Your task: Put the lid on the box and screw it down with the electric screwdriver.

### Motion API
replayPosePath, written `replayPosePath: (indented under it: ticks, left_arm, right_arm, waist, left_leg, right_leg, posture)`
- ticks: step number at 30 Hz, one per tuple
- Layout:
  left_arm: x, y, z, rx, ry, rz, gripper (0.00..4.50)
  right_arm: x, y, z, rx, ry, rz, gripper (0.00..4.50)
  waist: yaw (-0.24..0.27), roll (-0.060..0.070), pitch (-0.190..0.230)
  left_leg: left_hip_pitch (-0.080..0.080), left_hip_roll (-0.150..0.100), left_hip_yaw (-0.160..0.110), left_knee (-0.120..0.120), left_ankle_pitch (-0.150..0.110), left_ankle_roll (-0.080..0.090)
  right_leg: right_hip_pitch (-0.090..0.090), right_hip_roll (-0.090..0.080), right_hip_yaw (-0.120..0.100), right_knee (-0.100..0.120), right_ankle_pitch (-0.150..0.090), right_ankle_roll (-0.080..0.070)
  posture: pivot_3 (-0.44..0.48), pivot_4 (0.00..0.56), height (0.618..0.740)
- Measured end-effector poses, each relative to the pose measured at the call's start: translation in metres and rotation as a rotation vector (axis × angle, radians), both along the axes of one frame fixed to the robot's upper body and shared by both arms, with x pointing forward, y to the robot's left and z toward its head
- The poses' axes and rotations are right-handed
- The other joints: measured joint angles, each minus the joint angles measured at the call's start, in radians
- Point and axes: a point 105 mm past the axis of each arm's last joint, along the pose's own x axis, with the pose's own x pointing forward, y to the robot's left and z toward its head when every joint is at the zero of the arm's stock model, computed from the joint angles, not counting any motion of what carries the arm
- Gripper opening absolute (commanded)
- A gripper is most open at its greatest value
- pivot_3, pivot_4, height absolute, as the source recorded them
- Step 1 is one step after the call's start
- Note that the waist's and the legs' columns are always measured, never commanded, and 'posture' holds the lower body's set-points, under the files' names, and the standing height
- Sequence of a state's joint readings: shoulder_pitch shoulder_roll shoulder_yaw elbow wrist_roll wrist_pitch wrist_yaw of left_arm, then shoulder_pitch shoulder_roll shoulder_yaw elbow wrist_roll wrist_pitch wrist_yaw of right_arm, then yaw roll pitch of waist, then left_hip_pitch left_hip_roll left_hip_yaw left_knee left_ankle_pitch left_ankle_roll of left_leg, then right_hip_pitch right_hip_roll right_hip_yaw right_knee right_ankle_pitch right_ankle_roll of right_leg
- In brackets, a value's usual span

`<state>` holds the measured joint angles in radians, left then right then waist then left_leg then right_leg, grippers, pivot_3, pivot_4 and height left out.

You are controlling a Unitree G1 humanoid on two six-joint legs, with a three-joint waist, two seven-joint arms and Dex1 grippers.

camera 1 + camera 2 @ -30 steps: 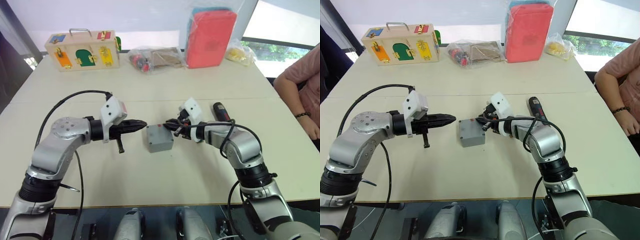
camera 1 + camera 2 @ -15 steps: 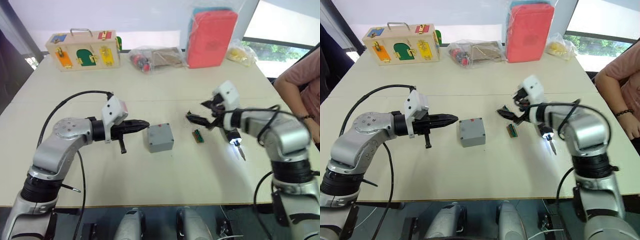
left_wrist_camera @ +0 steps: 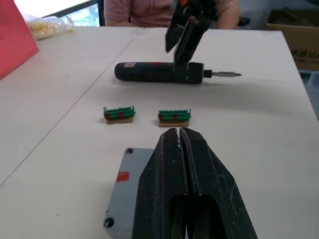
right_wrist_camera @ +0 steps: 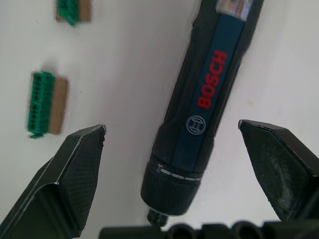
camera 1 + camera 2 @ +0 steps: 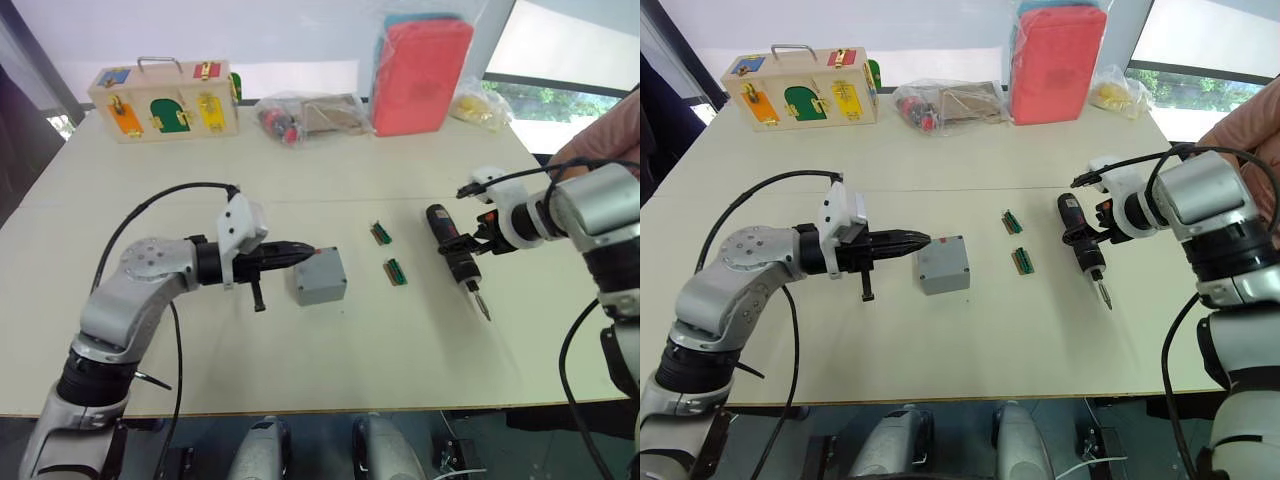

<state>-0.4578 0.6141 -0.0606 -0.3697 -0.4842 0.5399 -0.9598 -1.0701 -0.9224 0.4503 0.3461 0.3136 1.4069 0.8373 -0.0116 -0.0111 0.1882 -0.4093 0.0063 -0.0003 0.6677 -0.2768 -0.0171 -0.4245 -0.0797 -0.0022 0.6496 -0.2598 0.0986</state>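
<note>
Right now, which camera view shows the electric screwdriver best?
The left wrist view: the electric screwdriver lies side-on, whole from body to bit. The right wrist view shows a close-up of its labelled body between the open right end effector; the eye views show it small.

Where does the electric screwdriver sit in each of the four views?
Left eye view: electric screwdriver right of centre, by the right end effector.
Right eye view: right of centre.
Left wrist view: lying across the upper middle.
Right wrist view: central, between open fingers.
Shared landmark: two green connector blocks alongside.
</note>
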Motion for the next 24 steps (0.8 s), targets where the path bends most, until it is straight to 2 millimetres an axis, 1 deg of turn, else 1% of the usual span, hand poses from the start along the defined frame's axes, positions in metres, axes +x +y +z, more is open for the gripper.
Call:
replayPosePath:
  ticks: [5,10,13,15,16,17,19,20,24]
  left_arm:
    - [0.001,0.0,-0.003,-0.01,0.004,0.024,0.0]
    - [0.0,-0.003,0.0,-0.019,-0.013,0.033,0.0]
    - [0.002,-0.003,0.001,-0.02,-0.022,0.046,0.0]
    - [0.002,-0.002,0.001,-0.02,-0.025,0.054,0.0]
    - [0.002,-0.002,0.001,-0.02,-0.026,0.055,0.0]
    - [0.003,-0.002,0.001,-0.02,-0.027,0.056,0.0]
    - [0.003,-0.002,0.001,-0.02,-0.029,0.056,0.0]
    - [0.003,-0.002,0.001,-0.02,-0.03,0.055,0.0]
    - [0.005,0.0,0.0,-0.018,-0.028,0.054,0.0]
  right_arm:
    - [0.0,-0.008,-0.028,-0.017,0.106,-0.007,4.48]
    - [0.009,-0.002,-0.029,-0.008,0.107,-0.003,4.48]
    - [0.015,-0.002,-0.029,-0.011,0.11,-0.011,3.89]
    - [0.016,-0.004,-0.029,-0.016,0.112,-0.014,3.27]
    - [0.016,-0.003,-0.029,-0.018,0.114,-0.006,3.06]
    - [0.016,-0.003,-0.029,-0.022,0.118,0.002,2.64]
    - [0.016,-0.002,-0.029,-0.024,0.125,0.014,2.01]
    - [0.017,-0.001,-0.029,-0.027,0.125,0.017,1.85]
    - [0.017,0.0,-0.027,-0.025,0.125,0.013,1.85]
  waist:
    - [-0.001,0.0,0.0]
    - [-0.007,0.0,0.0]
    - [-0.006,0.0,0.0]
    - [-0.005,0.0,0.0]
    - [-0.005,0.0,0.0]
    - [-0.005,0.0,0.0]
    - [-0.005,0.0,0.0]
    - [-0.006,0.0,0.0]
    - [-0.005,0.0,0.0]
  left_leg:
    - [0.0,0.0,0.0,0.0,0.0,0.0]
    - [0.001,0.0,0.0,0.0,0.0,0.0]
    - [0.001,0.0,0.0,0.0,0.0,0.0]
    - [0.001,0.0,0.0,0.0,0.0,0.0]
    - [0.001,0.0,0.0,0.0,0.0,0.0]
    - [0.001,0.0,0.0,0.0,0.0,0.0]
    - [0.001,0.0,0.0,0.0,0.0,0.0]
    - [0.001,0.0,0.0,0.0,0.0,0.0]
    - [0.0,0.0,0.0,0.0,0.0,0.0]
  right_leg:
    - [0.0,0.0,0.0,0.0,0.0,0.0]
    - [0.0,0.001,0.0,0.001,0.0,0.0]
    - [0.0,0.001,0.0,0.001,0.0,0.0]
    - [0.0,0.001,0.0,0.001,0.0,0.0]
    - [0.0,0.001,0.0,0.001,0.0,0.0]
    - [0.0,0.001,0.0,0.001,0.0,0.0]
    - [0.0,0.001,0.0,0.001,0.0,0.0]
    - [0.0,0.001,0.0,0.001,0.0,0.0]
    - [0.0,0.001,0.0,0.001,0.0,0.0]
  posture:
    - [0.0,0.15,0.73]
    - [0.0,0.15,0.73]
    - [0.0,0.15,0.73]
    - [0.0,0.15,0.73]
    - [0.0,0.15,0.73]
    - [0.0,0.15,0.73]
    - [0.0,0.15,0.73]
    - [0.0,0.15,0.73]
    - [0.0,0.15,0.73]
